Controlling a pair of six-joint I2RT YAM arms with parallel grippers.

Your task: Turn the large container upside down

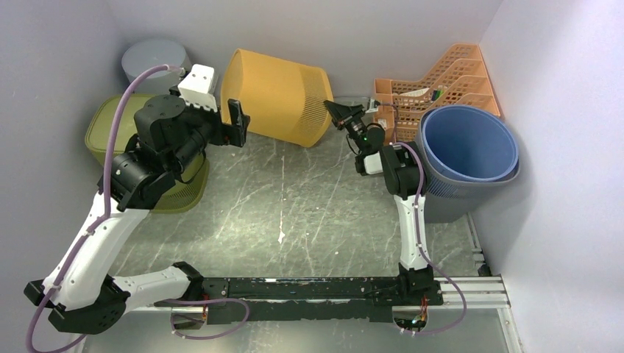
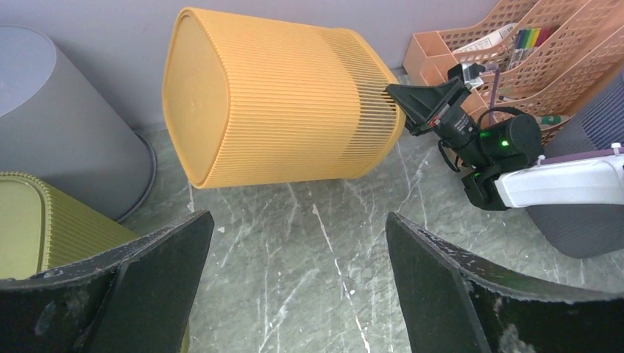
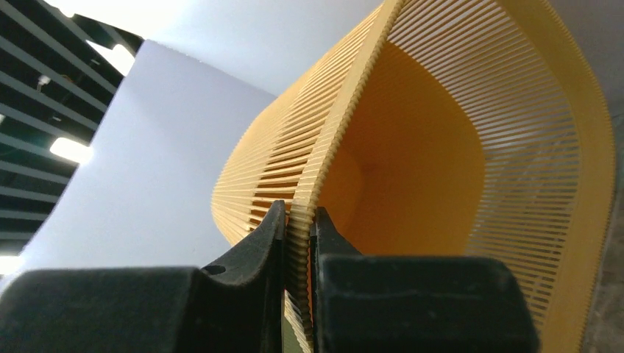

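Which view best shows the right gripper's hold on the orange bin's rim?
Right wrist: the right gripper pinches the slatted rim of the orange bin up close. Left wrist shows that contact from a distance; top external shows it small.

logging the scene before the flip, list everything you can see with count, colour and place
slatted bin: 1, orange-yellow, on its side, back centre
round bin: 1, grey, back left corner
ribbed bin: 1, olive green, left, under the left arm
inner bin: 1, blue, right, nested in the outer bin
outer bin: 1, grey, right
tray rack: 1, peach, back right, pens inside
table: 1, grey marbled
left end effector: 1, black, open, facing the slatted bin
right end effector: 1, black, shut on the slatted bin's rim
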